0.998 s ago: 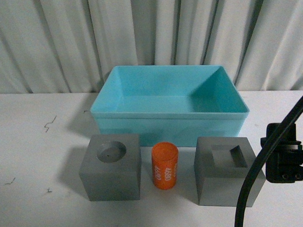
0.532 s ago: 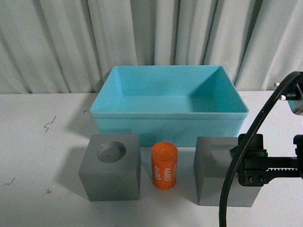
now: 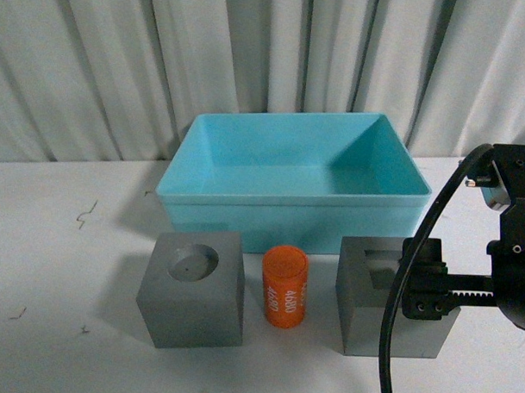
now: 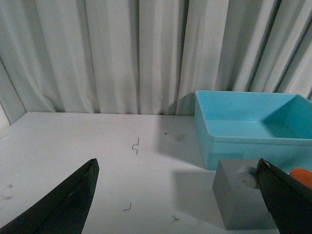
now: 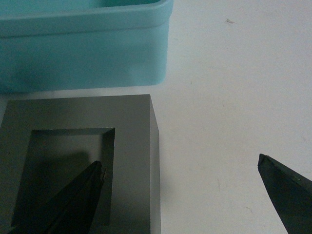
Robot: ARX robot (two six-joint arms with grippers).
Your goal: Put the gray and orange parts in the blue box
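A gray cube with a round recess (image 3: 191,288), an orange cylinder with white digits (image 3: 285,286) and a gray cube with a square recess (image 3: 370,309) stand in a row in front of the blue box (image 3: 293,204), which is empty. My right gripper (image 3: 455,285) is open over the square-recess cube's right side. In the right wrist view (image 5: 180,165) one finger is over the recess (image 5: 68,170) and the other is over bare table. My left gripper (image 4: 176,163) is open and empty, well left of the round-recess cube (image 4: 239,200). It does not show in the front view.
A white curtain (image 3: 258,59) hangs close behind the box. Small dark scraps (image 3: 86,214) lie on the white table at the left. My right arm's black cable (image 3: 396,330) loops in front of the square-recess cube. The blue box's corner (image 5: 146,48) lies just beyond that cube.
My right arm has come in from the right edge to the left, and its gripper is now over the square-recess cube. The parts and the box have not moved.
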